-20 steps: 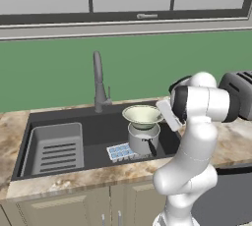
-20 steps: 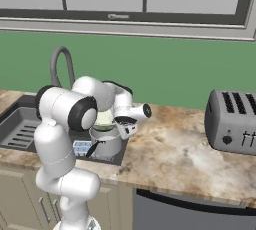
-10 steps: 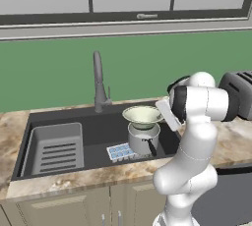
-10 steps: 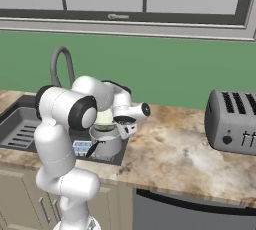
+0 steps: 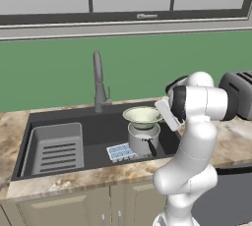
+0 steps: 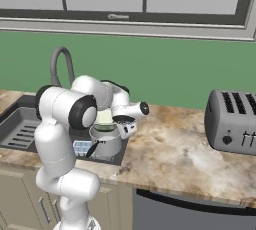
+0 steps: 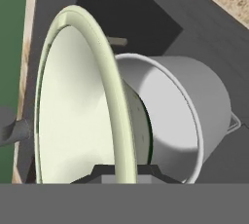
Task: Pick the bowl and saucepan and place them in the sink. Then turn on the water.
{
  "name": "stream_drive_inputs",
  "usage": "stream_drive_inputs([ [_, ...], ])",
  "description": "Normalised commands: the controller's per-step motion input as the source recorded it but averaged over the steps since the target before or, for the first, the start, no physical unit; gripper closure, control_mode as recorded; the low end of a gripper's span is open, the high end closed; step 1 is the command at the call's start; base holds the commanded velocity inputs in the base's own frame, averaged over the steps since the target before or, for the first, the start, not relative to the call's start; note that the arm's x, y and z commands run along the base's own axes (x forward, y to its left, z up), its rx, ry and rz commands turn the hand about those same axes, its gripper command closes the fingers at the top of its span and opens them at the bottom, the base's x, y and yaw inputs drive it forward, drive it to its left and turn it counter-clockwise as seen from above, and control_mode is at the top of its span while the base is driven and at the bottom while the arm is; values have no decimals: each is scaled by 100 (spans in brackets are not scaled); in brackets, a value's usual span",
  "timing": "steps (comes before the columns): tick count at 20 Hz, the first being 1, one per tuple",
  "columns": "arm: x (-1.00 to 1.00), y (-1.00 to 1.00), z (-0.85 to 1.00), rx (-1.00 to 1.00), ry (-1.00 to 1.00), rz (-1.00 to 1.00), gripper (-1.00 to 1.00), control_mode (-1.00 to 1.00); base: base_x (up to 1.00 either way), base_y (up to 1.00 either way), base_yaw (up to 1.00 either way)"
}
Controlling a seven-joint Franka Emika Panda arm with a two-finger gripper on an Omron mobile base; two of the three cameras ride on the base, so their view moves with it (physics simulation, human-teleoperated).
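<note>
The pale greenish-white bowl (image 5: 142, 115) hangs level just over the saucepan (image 5: 144, 139), which stands in the right half of the dark sink (image 5: 74, 122). My gripper (image 5: 159, 114) is shut on the bowl's right rim. In the hand view the bowl's rim (image 7: 114, 96) runs down between my fingertips and the gripper (image 7: 119, 173), with the saucepan (image 7: 189, 116) right behind it. The bowl's base reaches into the pan's mouth; I cannot tell whether they touch. From the right, the bowl (image 6: 104, 119) and saucepan (image 6: 107, 143) sit beside my gripper (image 6: 121, 123). No water shows at the faucet (image 5: 98, 80).
A grey ribbed tray (image 5: 54, 146) fills the sink's left half. A small blue-and-white block (image 5: 120, 152) lies by the pan. A toaster (image 6: 232, 121) stands on the marble counter (image 6: 180, 159) to the right. The green wall is behind the faucet.
</note>
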Motion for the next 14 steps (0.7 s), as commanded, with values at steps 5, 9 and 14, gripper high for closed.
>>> stream_drive_inputs([
  [5, 0, -5, -14, -7, -2, 0, 100, -100, 0, 0, 0],
  [9, 0, 0, -14, -10, -1, -3, 100, -100, 0, 0, 0],
  [14, 0, 8, -11, -8, 0, -8, 100, -100, 0, 0, 0],
])
